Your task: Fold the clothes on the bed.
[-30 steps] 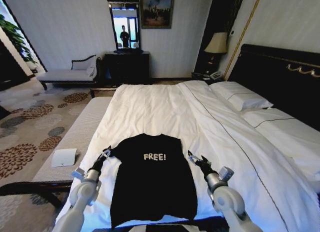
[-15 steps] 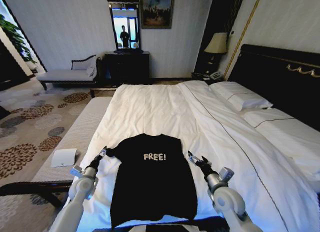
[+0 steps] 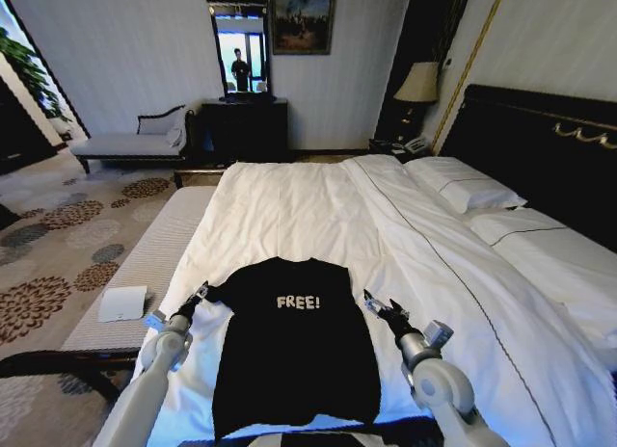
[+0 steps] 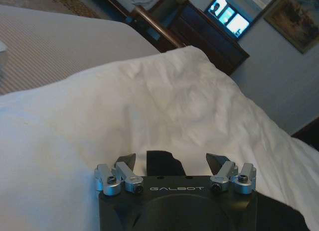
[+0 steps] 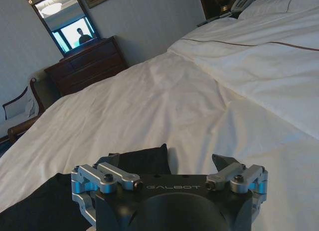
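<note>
From the head, the shirt (image 3: 294, 341) lies flat on the bed (image 3: 318, 216), the left gripper (image 3: 201, 294) at its left sleeve and the right gripper (image 3: 372, 302) at its right sleeve. The left wrist view shows the left gripper (image 4: 170, 160) spread wide over the sleeve tip. The right wrist view shows the right gripper (image 5: 166, 164) likewise spread, empty, above the shirt (image 5: 60, 201).

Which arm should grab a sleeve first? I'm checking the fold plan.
Probably left: left gripper has the T-shirt sleeve tip between its open jaws; right gripper sits beside its sleeve.
</note>
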Controlling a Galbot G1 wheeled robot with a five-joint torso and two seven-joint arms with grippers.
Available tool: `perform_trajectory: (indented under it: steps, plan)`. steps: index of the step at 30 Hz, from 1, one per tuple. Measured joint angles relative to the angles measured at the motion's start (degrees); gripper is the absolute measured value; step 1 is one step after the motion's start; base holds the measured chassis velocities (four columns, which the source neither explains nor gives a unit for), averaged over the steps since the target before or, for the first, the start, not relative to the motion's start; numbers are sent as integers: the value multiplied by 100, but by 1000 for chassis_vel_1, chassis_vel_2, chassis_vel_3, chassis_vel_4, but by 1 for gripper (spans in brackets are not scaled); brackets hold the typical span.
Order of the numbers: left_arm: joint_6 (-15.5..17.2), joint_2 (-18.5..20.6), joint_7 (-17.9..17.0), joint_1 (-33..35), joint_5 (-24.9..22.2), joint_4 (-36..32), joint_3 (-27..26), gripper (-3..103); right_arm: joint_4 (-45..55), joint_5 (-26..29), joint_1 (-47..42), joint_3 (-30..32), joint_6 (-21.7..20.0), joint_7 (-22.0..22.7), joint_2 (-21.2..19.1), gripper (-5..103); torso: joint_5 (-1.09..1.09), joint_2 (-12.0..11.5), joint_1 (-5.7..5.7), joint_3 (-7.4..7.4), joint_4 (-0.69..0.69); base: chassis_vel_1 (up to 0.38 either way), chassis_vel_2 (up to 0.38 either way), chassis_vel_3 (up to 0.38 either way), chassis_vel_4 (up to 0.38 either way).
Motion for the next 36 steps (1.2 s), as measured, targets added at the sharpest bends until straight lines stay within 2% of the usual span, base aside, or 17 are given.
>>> perform_trajectory:
  steps: [3,6,8,10,11,15,17,20,21,23,27,36]
  plan:
    - [0,0,4,-62,58,76,71,81,2,2,4,4,-3,21,1,100,0,0,0,0,0,0,0,0,0]
    - [0,-16,-1,-103,102,136,118,64,10,8,7,26,-7,49,2,100,0,0,0,0,0,0,0,0,0]
    - [-1,-14,-1,-102,111,146,124,64,11,10,5,35,-7,53,-1,100,0,0,0,0,0,0,0,0,0]
    - [-8,-4,4,-97,118,157,128,53,11,12,5,43,-8,57,-5,100,0,0,0,0,0,0,0,0,0]
    - [-8,-4,4,-97,118,157,128,53,11,12,5,43,-8,57,-5,100,0,0,0,0,0,0,0,0,0]
    - [-32,5,9,-31,116,110,87,32,11,10,16,27,-9,64,4,100,0,0,0,0,0,0,0,0,0]
    - [-43,5,8,-17,116,92,79,32,11,9,16,24,-9,65,6,100,1,0,0,0,0,0,0,0,0]
    - [-113,11,-1,-14,122,95,67,16,17,6,16,20,-11,67,12,100,0,0,0,0,0,0,0,0,0]
    - [-113,11,-1,-14,122,95,67,16,17,6,16,20,-11,67,12,100,0,0,0,0,0,0,0,0,0]
    - [-132,29,-2,-34,137,122,69,5,31,7,5,25,-11,68,4,100,0,0,0,0,0,0,0,0,0]
    - [-182,27,-32,-73,310,138,113,0,48,9,-20,55,-11,67,-11,100,0,0,0,0,0,0,0,0,0]
    - [-166,91,-113,-51,891,-137,301,0,43,12,0,47,-6,65,1,100,0,0,0,0,0,0,0,0,0]
